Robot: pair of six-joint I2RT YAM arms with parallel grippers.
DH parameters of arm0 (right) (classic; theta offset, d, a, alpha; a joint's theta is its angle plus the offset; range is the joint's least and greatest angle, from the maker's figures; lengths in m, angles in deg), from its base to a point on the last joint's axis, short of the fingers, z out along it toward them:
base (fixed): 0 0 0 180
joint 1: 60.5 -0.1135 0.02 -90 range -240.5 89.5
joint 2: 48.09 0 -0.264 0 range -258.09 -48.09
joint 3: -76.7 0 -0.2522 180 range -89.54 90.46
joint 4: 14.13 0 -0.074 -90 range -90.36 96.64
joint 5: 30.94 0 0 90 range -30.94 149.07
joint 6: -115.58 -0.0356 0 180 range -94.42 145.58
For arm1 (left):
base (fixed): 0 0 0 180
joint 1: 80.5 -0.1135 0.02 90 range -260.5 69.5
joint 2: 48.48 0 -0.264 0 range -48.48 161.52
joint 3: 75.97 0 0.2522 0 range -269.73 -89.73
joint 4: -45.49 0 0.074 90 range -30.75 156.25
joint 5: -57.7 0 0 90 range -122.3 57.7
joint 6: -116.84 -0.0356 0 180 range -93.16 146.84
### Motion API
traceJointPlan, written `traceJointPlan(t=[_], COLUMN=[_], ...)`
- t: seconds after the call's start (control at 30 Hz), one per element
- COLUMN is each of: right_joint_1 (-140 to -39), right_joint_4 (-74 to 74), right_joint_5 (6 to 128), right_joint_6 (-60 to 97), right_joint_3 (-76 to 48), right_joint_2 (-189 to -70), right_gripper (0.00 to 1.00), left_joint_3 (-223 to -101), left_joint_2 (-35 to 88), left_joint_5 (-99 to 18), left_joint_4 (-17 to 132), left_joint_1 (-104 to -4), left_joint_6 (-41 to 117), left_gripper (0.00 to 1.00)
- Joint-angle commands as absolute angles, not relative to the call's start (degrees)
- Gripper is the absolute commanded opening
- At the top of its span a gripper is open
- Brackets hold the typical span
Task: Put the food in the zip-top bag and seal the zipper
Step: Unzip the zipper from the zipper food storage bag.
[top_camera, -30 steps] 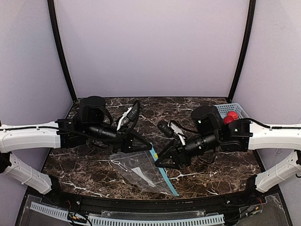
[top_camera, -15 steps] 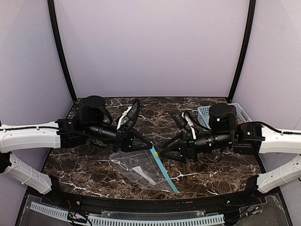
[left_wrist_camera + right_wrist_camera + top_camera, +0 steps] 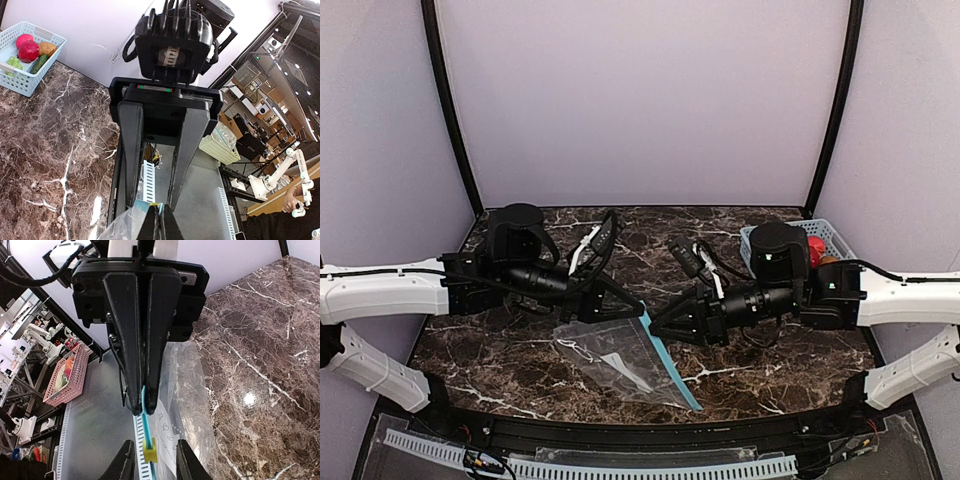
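The clear zip-top bag [image 3: 610, 360] hangs from its top corner down to the marble table, its teal zipper [image 3: 670, 375] running along the right edge. My left gripper [image 3: 636, 316] is shut on that zipper corner [image 3: 150, 209]. My right gripper [image 3: 152, 462] faces it, open, its fingertips [image 3: 125, 462] straddling a yellow slider [image 3: 149, 450] on the zipper [image 3: 145, 407] with a gap on each side. The food [image 3: 28, 51] lies in the light-blue basket: two red fruits, an orange-brown one [image 3: 47, 48] and green grapes [image 3: 14, 62].
The light-blue basket [image 3: 825, 232] stands at the back right corner of the table, behind the right arm, with a red fruit [image 3: 812, 247] showing. A green cucumber-like piece [image 3: 40, 63] lies in it too. A perforated white rail [image 3: 620, 468] runs along the near edge.
The right gripper has shifted left to the bag's held corner and its jaws have narrowed around the yellow slider. The left gripper has stayed shut on the zipper corner.
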State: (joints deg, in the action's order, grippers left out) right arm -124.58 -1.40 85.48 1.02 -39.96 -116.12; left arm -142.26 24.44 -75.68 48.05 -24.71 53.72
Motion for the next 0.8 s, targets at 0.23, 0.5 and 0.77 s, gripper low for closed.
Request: traceJointPlan(t=[0.23, 0.5, 0.77], right_joint_1=[-124.8, -125.1, -126.4], right_joint_4=[-3.3, -0.6, 3.6], right_joint_5=[87.7, 86.6, 84.9], right_joint_6=[0.9, 1.0, 0.9], right_joint_3=[-40.0, -41.6, -43.4], right_joint_2=[-117.7, -117.0, -116.2], right_gripper=[0.07, 0.05, 0.04], left_joint_3=[-142.0, -142.4, -142.5], left_joint_2=[23.1, 21.5, 20.4], left_joint_5=[-74.4, -68.7, -69.7], left_joint_4=[48.0, 51.1, 51.7], left_joint_1=[-24.5, -25.6, -28.1], left_joint_6=[53.1, 51.9, 52.3], left_gripper=[0.01, 0.01, 0.01])
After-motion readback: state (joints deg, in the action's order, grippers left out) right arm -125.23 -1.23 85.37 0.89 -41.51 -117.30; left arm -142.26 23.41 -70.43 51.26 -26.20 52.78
